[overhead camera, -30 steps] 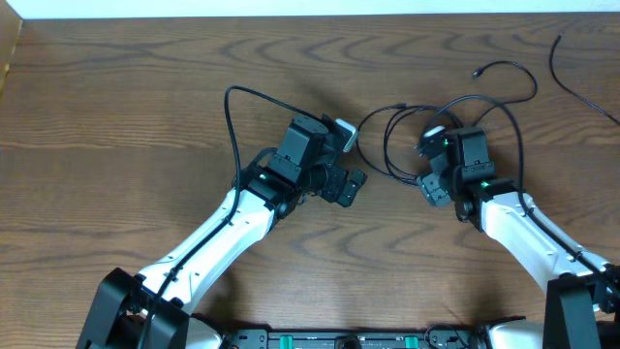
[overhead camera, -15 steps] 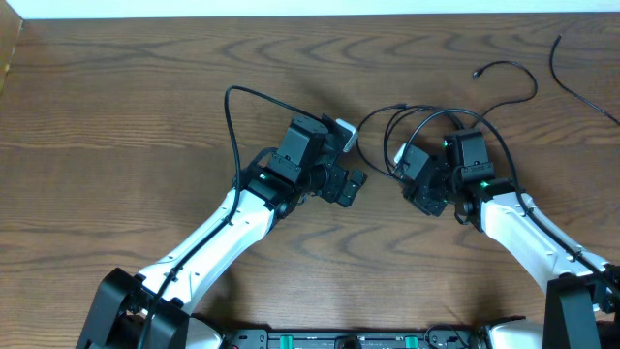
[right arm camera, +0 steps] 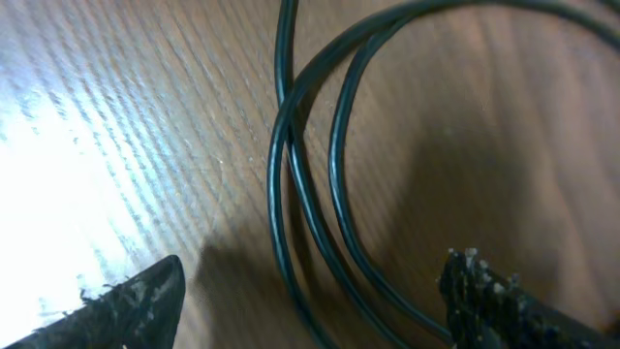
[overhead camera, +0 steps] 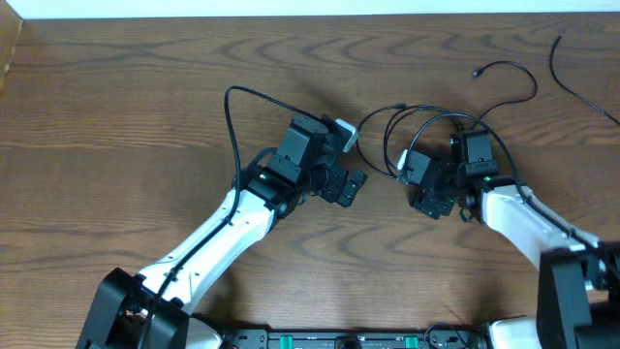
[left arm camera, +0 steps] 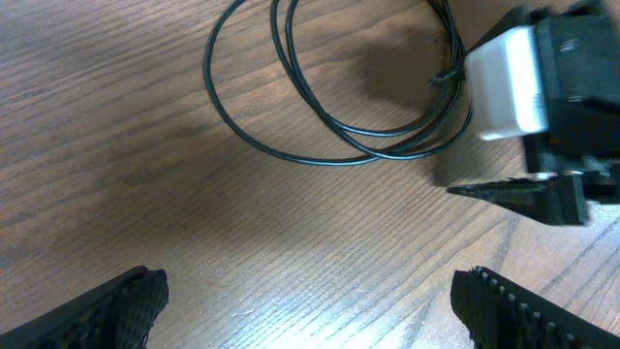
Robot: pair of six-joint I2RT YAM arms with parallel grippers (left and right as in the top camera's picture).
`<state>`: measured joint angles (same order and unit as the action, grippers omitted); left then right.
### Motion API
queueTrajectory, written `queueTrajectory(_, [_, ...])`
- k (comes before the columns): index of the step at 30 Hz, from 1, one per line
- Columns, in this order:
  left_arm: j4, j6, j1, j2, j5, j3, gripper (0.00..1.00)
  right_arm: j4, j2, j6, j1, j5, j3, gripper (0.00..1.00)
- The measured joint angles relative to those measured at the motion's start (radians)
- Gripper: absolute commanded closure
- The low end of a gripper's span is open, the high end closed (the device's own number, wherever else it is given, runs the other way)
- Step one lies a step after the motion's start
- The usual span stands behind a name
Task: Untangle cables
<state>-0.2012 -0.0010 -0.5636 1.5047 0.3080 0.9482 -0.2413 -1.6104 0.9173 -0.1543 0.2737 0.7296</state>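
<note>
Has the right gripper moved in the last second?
Yes. In the overhead view the right gripper has swung left, narrowing the gap to the left gripper, which has stayed put.

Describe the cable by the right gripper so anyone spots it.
On the wooden table, look right of centre, by the right gripper. The black cable lies in overlapping loops; the cord at the far right edge is one open strand.
</note>
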Motion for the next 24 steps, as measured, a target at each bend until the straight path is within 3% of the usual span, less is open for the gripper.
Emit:
queueTrajectory(8, [0.0, 0.0, 0.0, 0.0, 0.0, 0.0, 0.01, 0.049, -0.073, -0.004, 0.044, 0.117, 0.009, 0.18])
queueTrajectory(21, [0.0, 0.0, 0.0, 0.0, 0.0, 0.0, 0.01, 0.076, -0.208, -0.031, 0.118, 0.324, 0.064, 0.4])
queueTrajectory(24, [0.0, 0.0, 0.0, 0.0, 0.0, 0.0, 0.01, 0.056, -0.209, -0.029, 0.118, 0.33, 0.072, 0.51])
